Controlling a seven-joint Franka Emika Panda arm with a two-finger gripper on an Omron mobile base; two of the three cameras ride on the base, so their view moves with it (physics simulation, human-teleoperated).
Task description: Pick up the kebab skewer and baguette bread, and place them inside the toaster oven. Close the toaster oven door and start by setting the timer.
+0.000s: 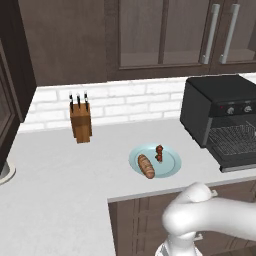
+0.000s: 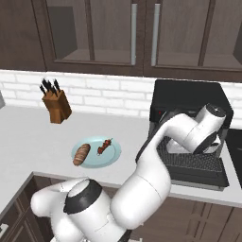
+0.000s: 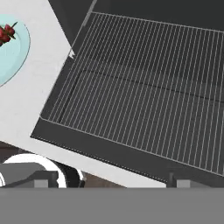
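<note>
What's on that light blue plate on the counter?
The plate holds the small golden bread loaf and, beside it and apart from it, the short skewer of red and brown chunks. The plate's surface right under each cannot be seen.

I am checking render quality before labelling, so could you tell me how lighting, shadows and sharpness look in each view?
Left base view: even soft light, no glare; the baguette bread and kebab skewer on the plate are small and slightly soft. Right base view: the arm casts little shadow; the toaster oven interior is dark. Hand view: the wire rack lines are crisp, with faint aliasing.
</note>
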